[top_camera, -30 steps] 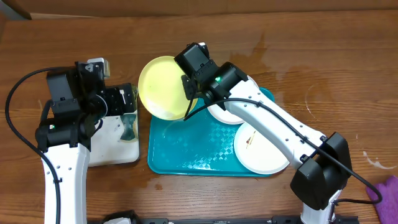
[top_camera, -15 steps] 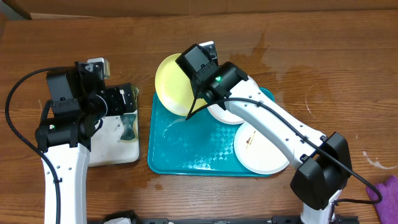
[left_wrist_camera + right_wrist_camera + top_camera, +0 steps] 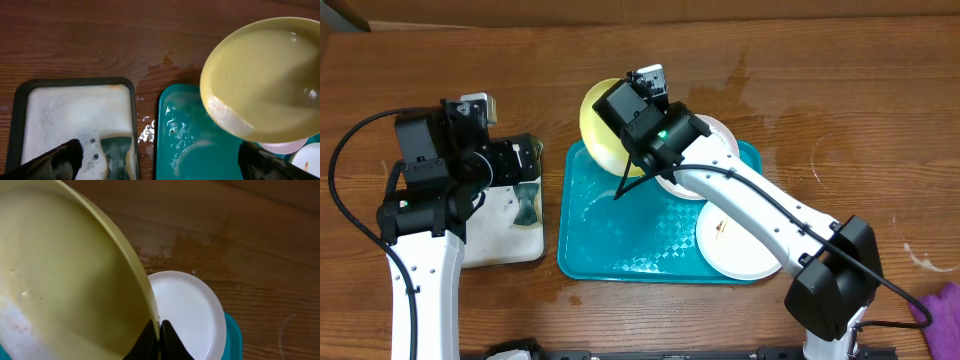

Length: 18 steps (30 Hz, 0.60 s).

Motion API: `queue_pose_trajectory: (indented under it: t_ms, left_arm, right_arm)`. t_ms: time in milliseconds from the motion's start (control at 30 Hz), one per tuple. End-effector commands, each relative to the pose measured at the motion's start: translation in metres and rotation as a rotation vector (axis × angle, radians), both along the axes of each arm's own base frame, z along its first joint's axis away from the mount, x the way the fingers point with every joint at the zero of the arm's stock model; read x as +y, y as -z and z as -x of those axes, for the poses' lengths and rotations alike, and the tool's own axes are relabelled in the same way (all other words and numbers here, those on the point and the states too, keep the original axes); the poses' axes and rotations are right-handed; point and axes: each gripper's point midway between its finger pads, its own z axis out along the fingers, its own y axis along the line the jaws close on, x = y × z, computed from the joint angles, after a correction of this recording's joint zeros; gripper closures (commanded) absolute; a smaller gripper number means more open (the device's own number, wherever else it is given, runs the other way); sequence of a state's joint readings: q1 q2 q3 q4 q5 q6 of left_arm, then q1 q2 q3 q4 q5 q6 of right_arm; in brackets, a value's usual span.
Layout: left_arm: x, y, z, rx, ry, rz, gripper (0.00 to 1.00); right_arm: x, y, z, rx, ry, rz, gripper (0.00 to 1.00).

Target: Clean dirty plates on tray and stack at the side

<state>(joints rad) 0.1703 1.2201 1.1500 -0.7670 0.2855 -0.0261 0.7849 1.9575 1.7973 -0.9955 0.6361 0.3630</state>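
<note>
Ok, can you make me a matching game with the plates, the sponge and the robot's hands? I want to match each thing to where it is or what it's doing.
Things
1. yellow plate
2. sponge
3. front white plate
4. left hand

Places or states
A. lying flat on the teal tray
B. open, holding nothing
C. in the soapy tray
D. tilted, pinched at its rim by the right hand

Pairs: 1-D, 2-C, 3-A, 4-B
</note>
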Motion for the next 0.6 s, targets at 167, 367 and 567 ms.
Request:
queue_pose_trajectory:
  t_ms: [167,367,567]
  left_arm:
    - [-0.003,-0.007,-0.003,-0.018,0.016,0.008,0.00]
    - [-0.003,-0.007,-0.003,-0.018,0.016,0.008,0.00]
    - [-0.003,-0.007,-0.003,-0.018,0.016,0.008,0.00]
  right_arm:
    - [0.018,-0.039,0.015,-0.252,0.028,0.194,0.96]
    - [0.035,-0.052,0.039,-0.395,0.018,0.302,0.96]
    - [0.048,-0.052,0.055,-0.477,0.007,0.364,0.96]
